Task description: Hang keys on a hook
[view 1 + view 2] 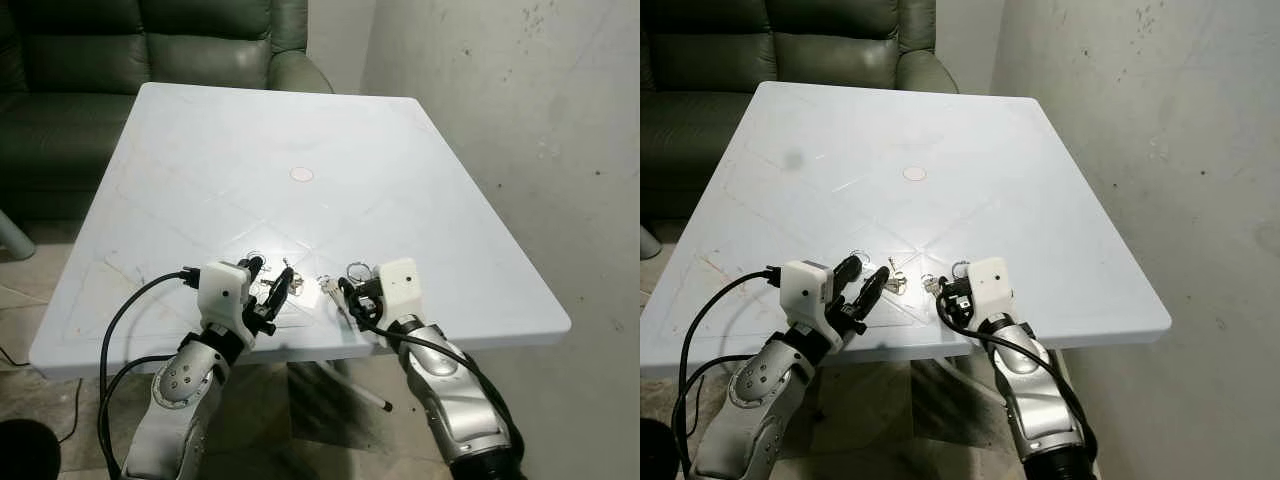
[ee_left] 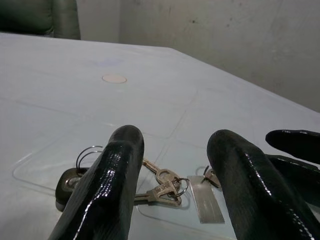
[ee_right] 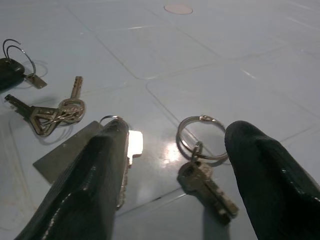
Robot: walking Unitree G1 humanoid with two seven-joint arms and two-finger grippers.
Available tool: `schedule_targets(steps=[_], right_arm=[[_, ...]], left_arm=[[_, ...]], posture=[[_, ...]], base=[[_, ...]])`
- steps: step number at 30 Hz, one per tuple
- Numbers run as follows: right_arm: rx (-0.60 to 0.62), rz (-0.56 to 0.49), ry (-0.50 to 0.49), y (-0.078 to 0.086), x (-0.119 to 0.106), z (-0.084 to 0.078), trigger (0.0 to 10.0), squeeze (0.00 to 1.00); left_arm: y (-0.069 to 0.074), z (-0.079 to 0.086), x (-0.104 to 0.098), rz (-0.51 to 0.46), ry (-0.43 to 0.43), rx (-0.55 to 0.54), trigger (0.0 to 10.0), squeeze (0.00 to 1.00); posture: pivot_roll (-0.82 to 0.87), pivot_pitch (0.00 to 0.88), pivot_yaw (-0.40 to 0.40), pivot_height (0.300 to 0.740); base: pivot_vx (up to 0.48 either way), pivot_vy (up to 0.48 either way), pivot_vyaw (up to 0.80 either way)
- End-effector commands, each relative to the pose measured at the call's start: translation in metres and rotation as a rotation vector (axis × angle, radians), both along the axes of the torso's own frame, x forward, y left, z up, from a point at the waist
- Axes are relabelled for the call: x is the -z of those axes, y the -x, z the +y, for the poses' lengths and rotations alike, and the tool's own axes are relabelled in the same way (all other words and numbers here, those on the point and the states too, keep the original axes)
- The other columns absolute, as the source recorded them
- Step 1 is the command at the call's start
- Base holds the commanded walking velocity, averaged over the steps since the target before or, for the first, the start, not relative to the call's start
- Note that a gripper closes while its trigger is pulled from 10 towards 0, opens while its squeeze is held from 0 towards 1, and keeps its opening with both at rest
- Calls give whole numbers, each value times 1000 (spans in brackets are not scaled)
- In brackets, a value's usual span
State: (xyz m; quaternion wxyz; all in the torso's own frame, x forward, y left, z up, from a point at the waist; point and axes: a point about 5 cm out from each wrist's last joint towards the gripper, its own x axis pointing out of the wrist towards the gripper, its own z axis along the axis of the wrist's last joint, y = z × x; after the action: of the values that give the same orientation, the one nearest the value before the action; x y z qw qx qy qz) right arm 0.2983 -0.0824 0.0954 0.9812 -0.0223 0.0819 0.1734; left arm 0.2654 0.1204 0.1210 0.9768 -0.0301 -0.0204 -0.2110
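Several keys lie near the front edge of the white table (image 1: 300, 120). A bunch of small keys (image 2: 165, 190) with a silver tag (image 2: 205, 202) and a black fob (image 2: 67, 182) lies just in front of my left gripper (image 1: 268, 280), which is open and low over the table. To its right lies a separate key on a ring (image 3: 200, 147). My right gripper (image 1: 352, 292) is open, its fingers (image 3: 105, 165) either side of that ring. Neither gripper holds anything.
A small round disc (image 1: 301, 174) marks the table's middle. A dark green sofa (image 1: 150, 50) stands behind the table. A grey wall (image 1: 520, 100) runs close along the table's right side. The tabletop beyond the keys is bare.
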Motion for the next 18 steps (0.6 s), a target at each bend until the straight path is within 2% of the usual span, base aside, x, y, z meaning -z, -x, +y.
schedule_targets(steps=[1,5,7,9,10,11,12,13,14,15,16,18], right_arm=[[28,9,3,-2,-1,0,10000,0],[67,24,-3,-4,-1,6,9451,0],[89,22,0,-5,-2,7,8431,0],[104,19,2,-6,-2,7,4824,0],[122,20,-4,-7,-2,7,3412,0],[128,21,-7,-8,-3,6,3412,0],[134,20,-4,-10,-3,6,4824,0],[136,20,-2,-10,-3,6,4824,0],[140,25,-5,-10,-2,6,6353,0],[143,30,-8,-10,-2,6,6353,0],[145,35,-2,-11,-2,6,10000,0],[145,60,-11,-12,0,8,10000,0]], left_arm=[[2,-2,-2,-5,-7,7,10000,0],[2,-2,-3,-3,-8,2,10000,0],[2,-2,-3,-3,-9,0,10000,0],[2,-2,-3,-3,-9,-1,10000,0],[2,-2,-3,-4,-9,-1,10000,0],[1,-2,-3,-4,-9,-1,10000,0],[1,-3,-3,-4,-9,-1,10000,0],[1,-3,-3,-4,-9,-1,10000,0],[1,-3,-3,-4,-9,-1,10000,0],[1,-3,-3,-4,-9,-1,10000,0],[1,-2,-3,-3,-9,-1,10000,0],[1,-2,-3,-3,-9,-2,10000,0]], posture=[[-15,90,-111,740],[-12,92,-112,740],[-12,91,-112,740],[-11,92,-112,740],[-12,91,-113,740],[-12,91,-113,740],[-12,92,-112,740],[-12,92,-112,740],[-12,93,-112,740],[-12,93,-112,740],[-13,95,-112,740],[-13,95,-112,740]], base=[[0,0,0],[0,0,0],[0,0,0],[0,0,0],[0,0,0],[0,0,0],[0,0,0],[0,0,0],[0,0,0],[0,0,0],[0,0,0],[0,0,0]])
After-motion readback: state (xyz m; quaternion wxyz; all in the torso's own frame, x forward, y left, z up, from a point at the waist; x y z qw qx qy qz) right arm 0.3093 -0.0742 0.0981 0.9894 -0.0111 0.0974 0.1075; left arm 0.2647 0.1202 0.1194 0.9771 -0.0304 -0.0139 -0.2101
